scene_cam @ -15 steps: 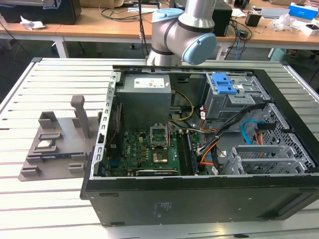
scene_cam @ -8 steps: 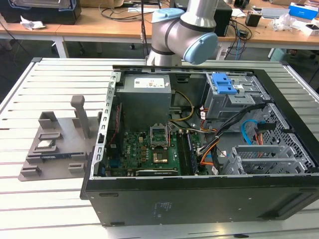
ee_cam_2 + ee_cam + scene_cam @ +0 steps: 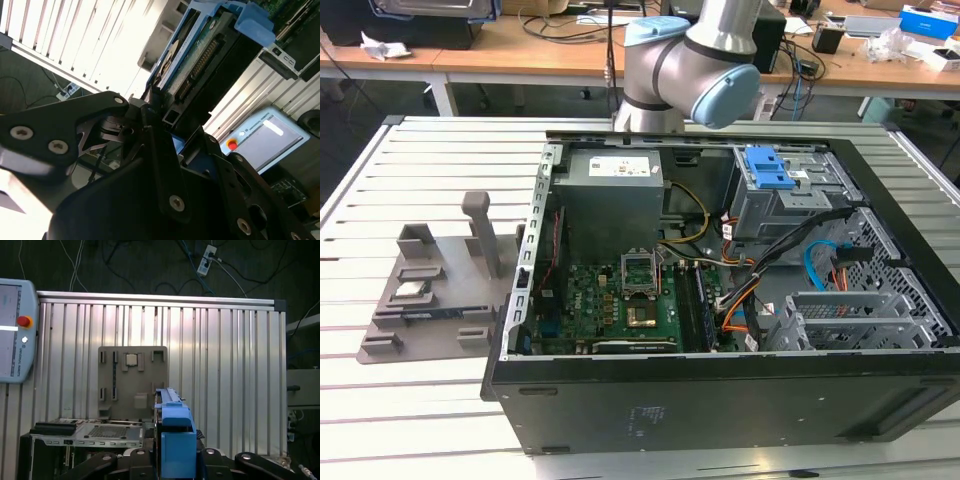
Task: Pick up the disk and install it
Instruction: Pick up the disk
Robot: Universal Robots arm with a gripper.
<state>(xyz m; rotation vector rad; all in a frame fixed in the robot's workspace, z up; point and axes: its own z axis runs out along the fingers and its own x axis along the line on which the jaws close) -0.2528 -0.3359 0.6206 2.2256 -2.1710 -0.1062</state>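
The disk (image 3: 174,437) stands edge-on in the first wrist view, its blue plastic carrier facing the camera between my black fingers (image 3: 220,460). My gripper (image 3: 176,462) is shut on it, high above the slatted table. In the second wrist view the disk (image 3: 197,57) shows its green circuit side and blue frame, clamped at my gripper (image 3: 152,112). The open computer case (image 3: 720,300) lies on the table, with the grey drive cage and its blue latch (image 3: 768,168) at the back on the exterior view's right.
A grey fixture plate (image 3: 430,300) with a small square chip (image 3: 412,293) lies at the exterior view's left of the case. The arm's joints (image 3: 690,55) rise behind the case. A pendant with a red button (image 3: 15,330) lies beside the table.
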